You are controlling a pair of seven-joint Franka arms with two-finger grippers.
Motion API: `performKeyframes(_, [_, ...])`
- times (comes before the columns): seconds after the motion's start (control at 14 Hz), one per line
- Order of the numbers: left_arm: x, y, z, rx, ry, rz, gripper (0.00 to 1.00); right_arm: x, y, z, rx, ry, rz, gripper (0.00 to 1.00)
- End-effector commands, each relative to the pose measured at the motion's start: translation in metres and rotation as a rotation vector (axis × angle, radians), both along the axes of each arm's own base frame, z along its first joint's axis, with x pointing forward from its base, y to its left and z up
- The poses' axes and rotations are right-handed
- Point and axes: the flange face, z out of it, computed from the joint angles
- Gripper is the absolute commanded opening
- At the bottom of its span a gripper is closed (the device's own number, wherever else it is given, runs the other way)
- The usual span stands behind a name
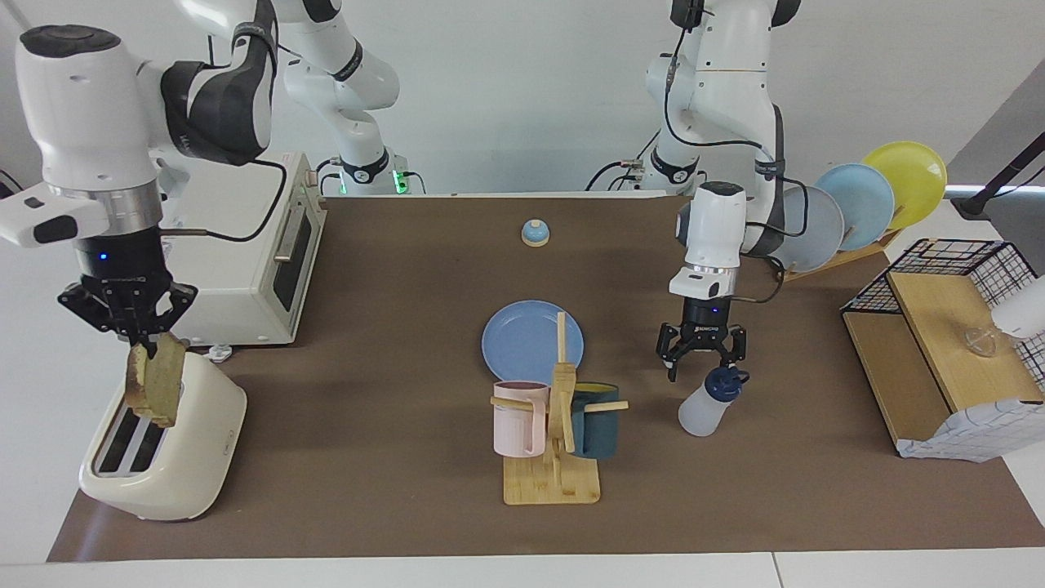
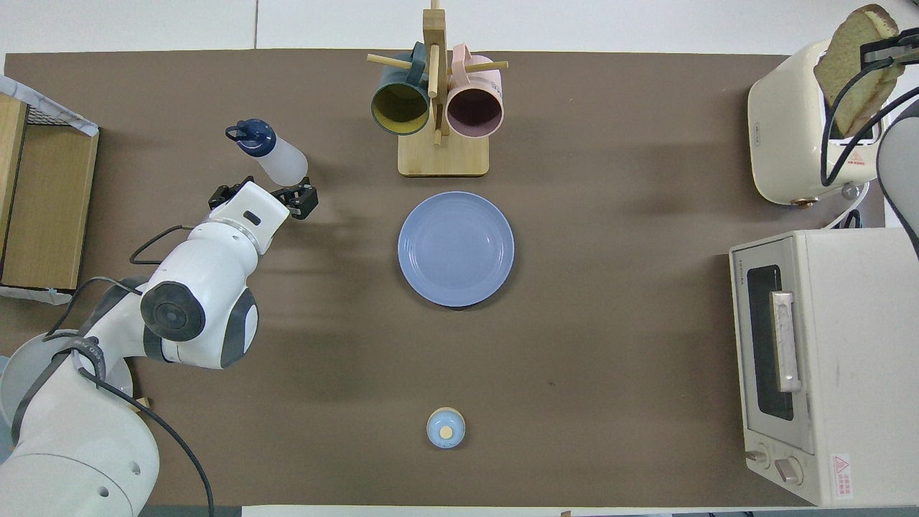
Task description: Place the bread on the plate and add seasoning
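Observation:
The bread (image 1: 157, 380) is a tan slice with a darker crust. It hangs upright just above the slots of the cream toaster (image 1: 175, 457), and my right gripper (image 1: 135, 335) is shut on its top edge. The overhead view shows the bread (image 2: 854, 72) and the right gripper (image 2: 882, 52) over the toaster (image 2: 782, 122). The blue plate (image 1: 522, 335) (image 2: 456, 248) lies bare mid-table. The seasoning (image 1: 704, 406) (image 2: 276, 154), a whitish bottle with a navy cap, stands toward the left arm's end. My left gripper (image 1: 704, 362) (image 2: 263, 194) hovers open just beside the bottle.
A wooden mug rack (image 1: 555, 482) with a pink and a dark teal mug stands just farther from the robots than the plate. A blue bell (image 1: 535, 233) sits near the robots. A toaster oven (image 1: 261, 253) stands beside the toaster. A plate rack (image 1: 849, 212) and a wire basket (image 1: 939, 327) occupy the left arm's end.

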Motion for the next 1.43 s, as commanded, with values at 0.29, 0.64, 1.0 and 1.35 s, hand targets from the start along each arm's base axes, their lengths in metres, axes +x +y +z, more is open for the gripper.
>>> performKeyframes(0.29, [0.021, 0.001, -0.02, -0.016, -0.098, 0.063, 1.0, -0.03, 0.14, 0.023, 0.008, 0.061, 0.13, 0.0])
performKeyframes(0.64, [0.032, -0.005, -0.023, -0.008, -0.116, 0.075, 1.0, -0.058, 0.246, -0.012, 0.232, 0.098, -0.054, 0.0])
performKeyframes(1.0, [0.039, -0.005, -0.017, -0.002, -0.138, 0.076, 1.0, -0.076, 0.319, -0.073, 0.431, 0.12, -0.106, 0.0])
performKeyframes(1.35, [0.039, -0.004, -0.032, 0.007, -0.148, 0.081, 1.0, -0.099, 0.377, -0.121, 0.525, 0.1, -0.221, 0.0])
